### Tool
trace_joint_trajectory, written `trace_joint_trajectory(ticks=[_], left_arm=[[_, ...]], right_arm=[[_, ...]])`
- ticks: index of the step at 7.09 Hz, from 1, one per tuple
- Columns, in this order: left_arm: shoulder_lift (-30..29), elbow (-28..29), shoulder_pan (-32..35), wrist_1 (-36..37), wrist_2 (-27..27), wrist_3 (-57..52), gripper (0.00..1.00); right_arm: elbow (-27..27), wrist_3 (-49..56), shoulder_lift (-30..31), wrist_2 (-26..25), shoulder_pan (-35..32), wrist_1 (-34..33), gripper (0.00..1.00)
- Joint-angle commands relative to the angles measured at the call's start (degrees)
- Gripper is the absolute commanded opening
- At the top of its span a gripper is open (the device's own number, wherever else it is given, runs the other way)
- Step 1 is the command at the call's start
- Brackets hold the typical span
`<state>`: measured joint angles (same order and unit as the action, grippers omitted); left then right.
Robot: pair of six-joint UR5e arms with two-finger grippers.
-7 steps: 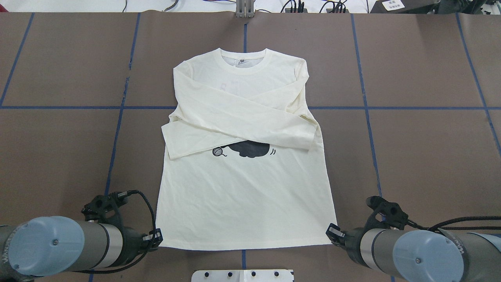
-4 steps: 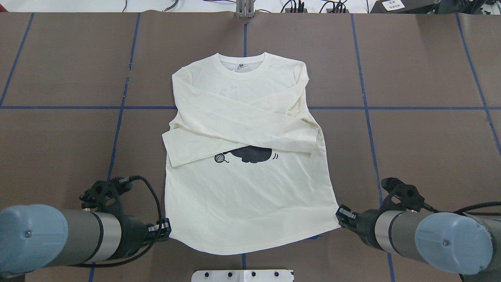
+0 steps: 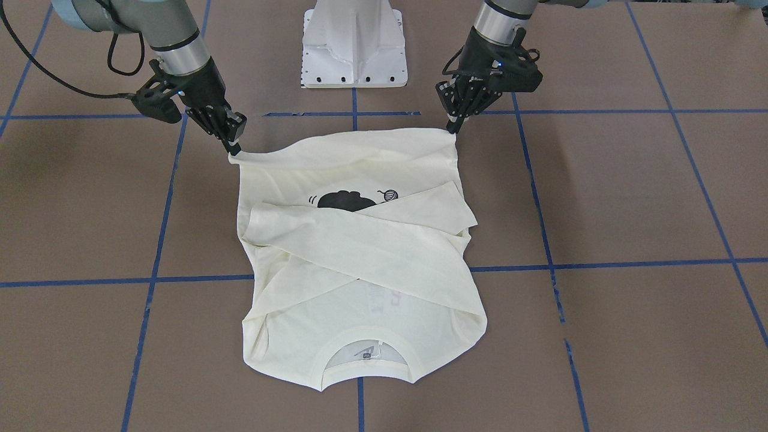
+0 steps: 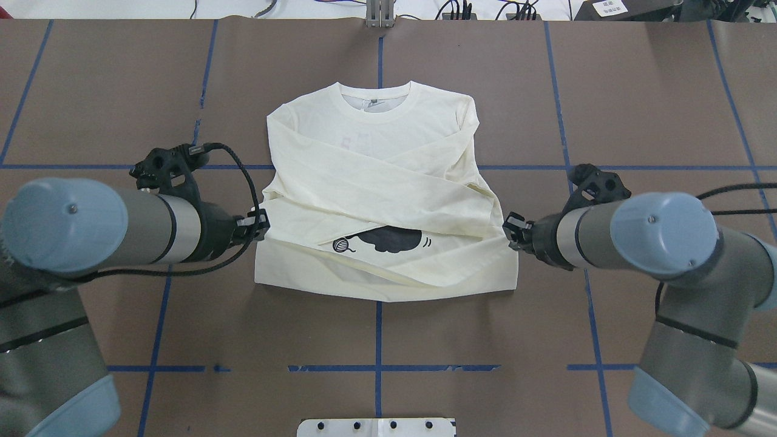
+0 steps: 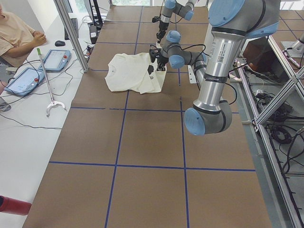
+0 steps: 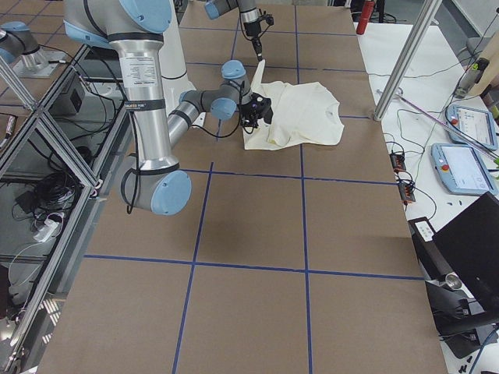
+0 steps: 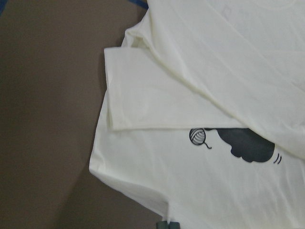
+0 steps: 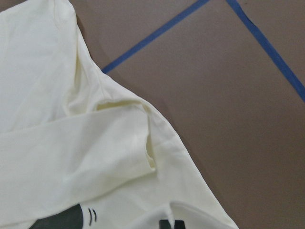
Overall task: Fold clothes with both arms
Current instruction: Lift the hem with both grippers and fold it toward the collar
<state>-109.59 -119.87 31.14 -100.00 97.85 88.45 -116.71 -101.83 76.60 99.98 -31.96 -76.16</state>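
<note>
- Your long-sleeved T-shirt (image 4: 370,164) lies print-up in the middle of the desk (image 4: 668,91); in the overhead view its ribbed collar (image 4: 375,110) points to 12 o'clock.
- Both sleeves (image 4: 394,200) are folded in and crossed over the chest; that stage looks finished.
- The left claw (image 4: 261,220) sits at the shirt's 9 o'clock edge, pinched tight on one corner of the hem (image 3: 342,144); the right claw (image 4: 510,230) sits at 3 o'clock, clamped the same way on the other corner; the front-facing view shows cloth drawn into each pair of tips.
- The hem is stretched between the two claws and raised off the desk; it hangs above the lower body of the shirt, just short of the cat print (image 4: 388,238); a soft crease is forming at 6 o'clock.
- By my reckoning the bottom-to-top fold is under way but far from complete; the hem is well short of the collar.
- What is left for you, as I judge it: carry the hem on toward 12 o'clock, lay it flat over the crossed sleeves, then let go with both claws; whether a further fold is wanted I cannot tell.
- Keep the two claws level and in step; an uneven pull would likely skew the crease or drag the sleeves out of place.
</note>
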Motion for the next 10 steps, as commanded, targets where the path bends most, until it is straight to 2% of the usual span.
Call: trace_joint_trajectory(ticks=[1, 3, 5, 8, 10], left_arm=[[-5.18, 9.8, 5.93, -1.77, -0.02, -2.32, 0.0], [-8.79, 20.94, 9.89, -9.2, -0.11, -2.76, 0.0], [-10.64, 30.44, 11.4, -16.16, -0.46, -6.07, 0.0], [-13.01, 38.55, 12.18, -21.79, -0.81, -7.49, 0.0], [-13.02, 40.06, 12.19, -22.43, -0.81, -7.68, 0.0]], right_arm=[[12.58, 6.17, -9.94, 5.03, -9.31, -0.04, 0.0], [25.06, 11.1, -17.59, 5.49, -12.85, 0.31, 0.0], [34.92, 12.87, -23.66, 5.31, -13.74, 0.57, 0.0], [44.52, 14.99, -28.77, 4.96, -14.18, 0.75, 0.0], [50.31, 14.99, -33.5, 4.96, -14.97, 0.75, 0.0]])
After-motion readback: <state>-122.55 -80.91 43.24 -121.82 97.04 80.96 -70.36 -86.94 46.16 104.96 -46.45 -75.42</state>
